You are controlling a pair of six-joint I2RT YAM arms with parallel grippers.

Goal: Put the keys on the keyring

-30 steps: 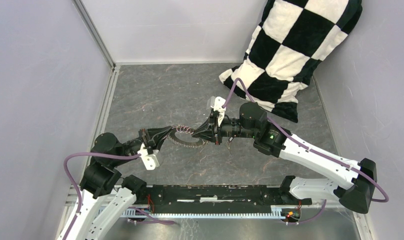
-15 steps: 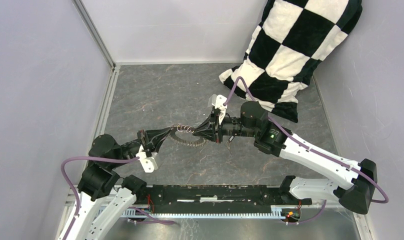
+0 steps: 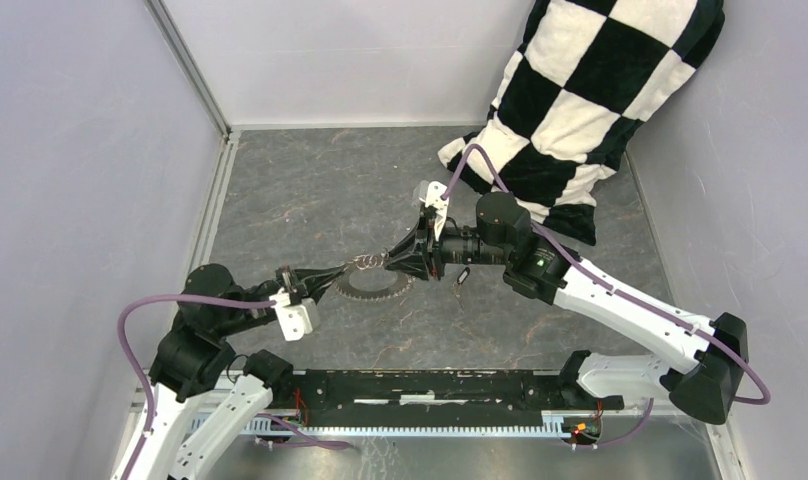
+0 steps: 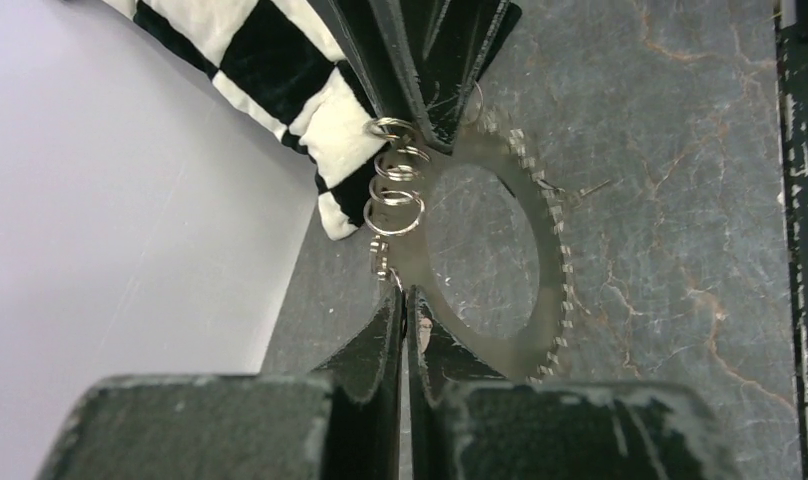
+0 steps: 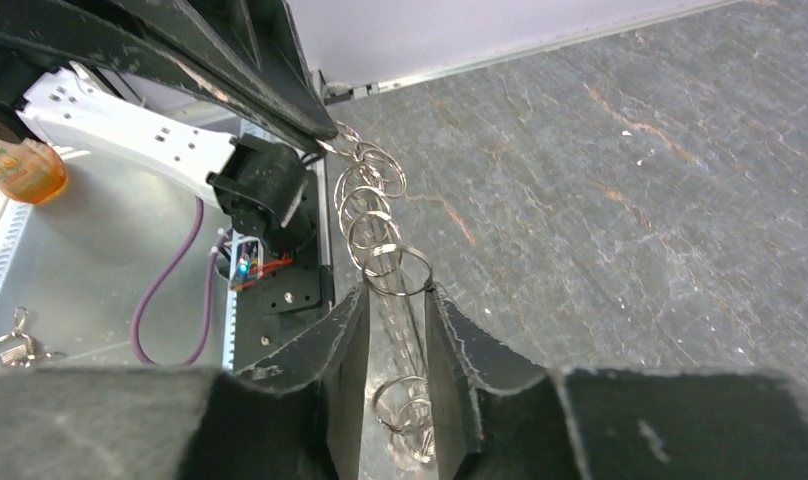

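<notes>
Two tools meet mid-frame in the top view. Our left tool (image 3: 332, 277) is pinched tight on the rim of the keyring (image 4: 553, 260), where a chain of small rings (image 4: 395, 190) joins it. The chain runs up and right from there into our right tool (image 5: 390, 300), whose fingers stand narrowly apart with links between them; we cannot tell whether they grip. The keyring sits just below the chain, between the two arms. We judge the next move turns on this line: the right tool lies along the chain's long axis, at its far end. We can make out a loose key on the table by the right tool's fingers.
</notes>
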